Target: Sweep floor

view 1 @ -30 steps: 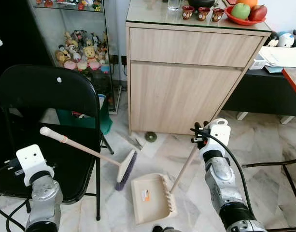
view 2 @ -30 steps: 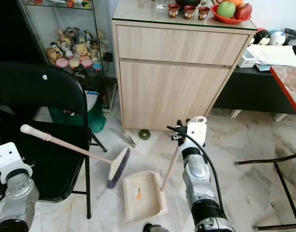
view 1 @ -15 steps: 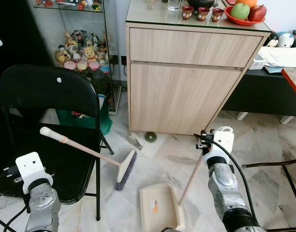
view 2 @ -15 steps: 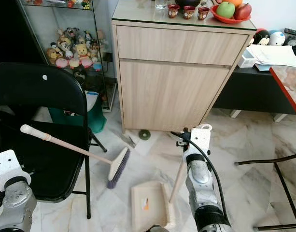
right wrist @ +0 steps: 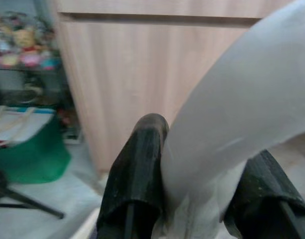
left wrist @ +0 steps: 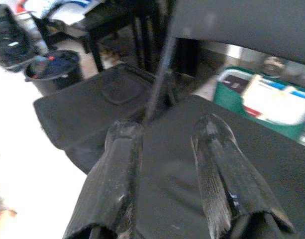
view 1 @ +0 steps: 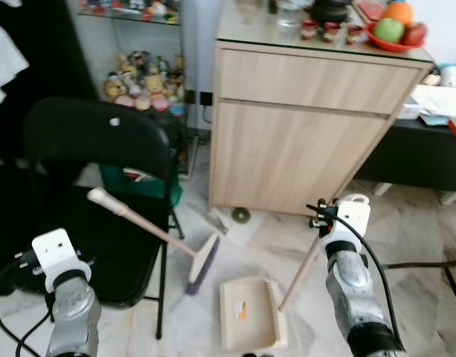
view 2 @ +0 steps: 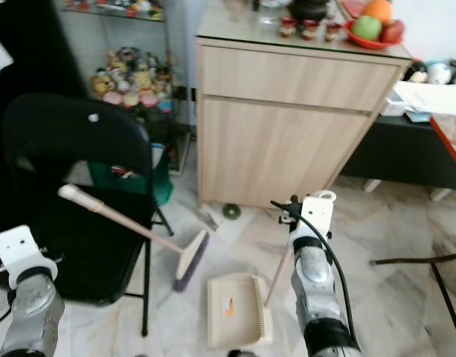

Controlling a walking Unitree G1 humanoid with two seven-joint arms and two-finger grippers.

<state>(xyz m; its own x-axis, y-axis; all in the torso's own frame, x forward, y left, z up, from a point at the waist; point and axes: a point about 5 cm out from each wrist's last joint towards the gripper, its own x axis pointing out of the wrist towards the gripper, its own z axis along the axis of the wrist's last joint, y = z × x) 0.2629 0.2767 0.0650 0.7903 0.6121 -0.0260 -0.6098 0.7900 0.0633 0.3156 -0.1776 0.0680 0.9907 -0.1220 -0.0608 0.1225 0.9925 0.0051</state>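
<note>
Pale marble floor [view 1: 425, 234] runs past a wooden cabinet [view 1: 302, 134] and black folding chair [view 1: 101, 193]. The right gripper [right wrist: 192, 199] is clamped on the handle of the dustpan [view 1: 250, 312], whose small orange label is unreadable. The broom [view 1: 157, 234] leans on the chair; the left gripper [left wrist: 167, 169] hovers with fingers apart.

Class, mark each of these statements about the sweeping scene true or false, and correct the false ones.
1. The right claw is shut on the dustpan handle. True.
2. The broom lies flat on the floor. False: its handle leans against the black folding chair, with the brush end on the floor.
3. The left claw holds the broom. False: it is open and holds nothing, above the chair seat.
4. The dustpan sits on the floor in front of the wooden cabinet. True.
5. A green apple lies in the dustpan. False: the fruit is in the red bowl on top of the cabinet.
</note>
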